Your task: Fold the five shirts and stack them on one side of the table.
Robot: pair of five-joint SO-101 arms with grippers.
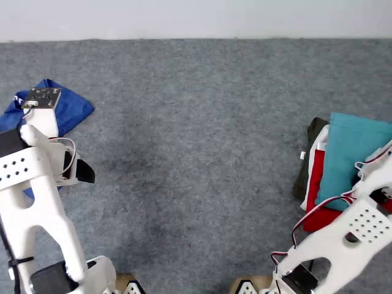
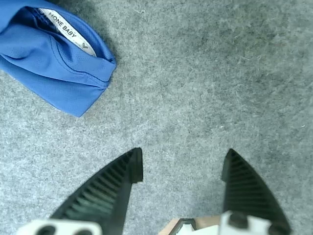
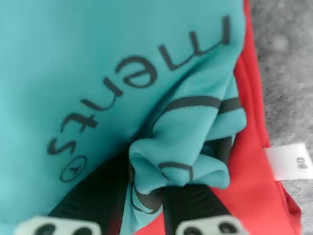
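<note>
Your right gripper (image 3: 146, 183) pinches the soft teal shirt (image 3: 98, 49); left gripper (image 2: 183, 169) gapes empty; best take the limp blue shirt (image 2: 54, 63) collar-first.

High camera looks down over the table (image 1: 202, 122) — closer wrist cameras share its blue shirt (image 2: 54, 63), teal shirt (image 3: 73, 58).

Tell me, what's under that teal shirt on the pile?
A red shirt, then edges of a white shirt and a dark shirt. The teal shirt covers their middles.

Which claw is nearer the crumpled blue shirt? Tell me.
Left. The left claw hangs open beside the crumpled blue shirt; the right claw pinches the teal printed shirt across the table.
</note>
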